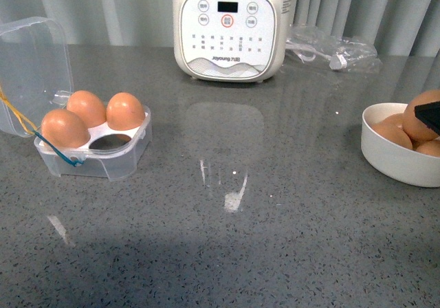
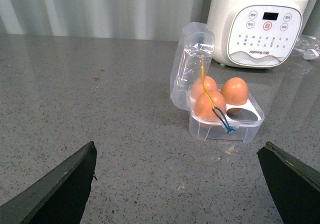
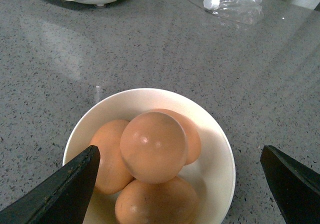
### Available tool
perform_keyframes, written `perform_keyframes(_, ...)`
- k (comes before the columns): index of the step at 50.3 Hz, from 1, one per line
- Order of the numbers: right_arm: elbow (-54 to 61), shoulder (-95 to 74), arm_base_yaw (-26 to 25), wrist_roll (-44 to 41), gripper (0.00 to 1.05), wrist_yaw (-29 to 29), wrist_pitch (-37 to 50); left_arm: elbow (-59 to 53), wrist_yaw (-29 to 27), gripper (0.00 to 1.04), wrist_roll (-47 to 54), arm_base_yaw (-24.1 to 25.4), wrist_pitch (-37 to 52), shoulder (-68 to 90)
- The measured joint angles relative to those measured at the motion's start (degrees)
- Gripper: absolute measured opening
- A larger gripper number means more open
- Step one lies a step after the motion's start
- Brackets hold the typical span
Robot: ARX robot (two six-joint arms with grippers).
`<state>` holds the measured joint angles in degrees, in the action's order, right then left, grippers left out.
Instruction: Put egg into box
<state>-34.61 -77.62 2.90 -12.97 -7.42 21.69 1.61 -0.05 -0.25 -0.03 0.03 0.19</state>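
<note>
Nearest to me the grey speckled counter (image 1: pixel 240 253) is bare, with only ceiling light glinting off it. A little further back on the right sits a round white bowl (image 1: pixel 388 158) heaped with brown eggs. The egg (image 3: pixel 152 146) on top of the pile lies directly under the right gripper (image 3: pixel 178 150). The gripper's two dark fingers (image 3: pixel 70 184) are spread wide, one to either side of the bowl, and neither touches the egg or anything else. From the front only a black tip of that gripper shows, at the right edge across the top egg. Over on the left, about as far back, the clear box (image 1: pixel 103 160) stands with its lid tipped up at its left side. Three of its white cups hold eggs and the near right cup (image 1: pixel 111 141) is empty, while a yellow and a teal elastic trail off its near left corner. The left gripper (image 2: pixel 179 145) hangs short of the box, facing it, also spread wide and holding nothing. At the back stands a white cooker (image 1: pixel 232 26), and to its right a crumpled plastic bag (image 1: pixel 333 48) with a cable inside.
</note>
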Motion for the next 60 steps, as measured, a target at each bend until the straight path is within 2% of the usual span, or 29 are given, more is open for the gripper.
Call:
perform_keyframes(33, -3.1, -6.1, 1.6, 1.2, 0.98, 0.1, 1.8, 0.0, 0.0, 0.98, 0.0, 0.0, 0.0, 0.0)
perform_keyframes(36, -3.3, -6.6, 1.7, 1.5, 0.92, 0.3, 2.1, 0.0, 0.0, 0.98, 0.0, 0.0, 0.0, 0.0)
perform_keyframes(48, -4.0, -7.8, 1.7, 2.1, 0.48, 0.4, 2.9, 0.0, 0.0, 0.98, 0.0, 0.0, 0.0, 0.0)
perform_keyframes(53, -4.0, -7.7, 2.0, 2.0, 0.41, 0.2, 3.2, 0.0, 0.0, 0.98, 0.0, 0.0, 0.0, 0.0)
perform_keyframes(60, -4.0, -6.7, 2.1, 2.1, 0.40, -0.2, 3.1, 0.0, 0.0, 0.98, 0.0, 0.0, 0.0, 0.0)
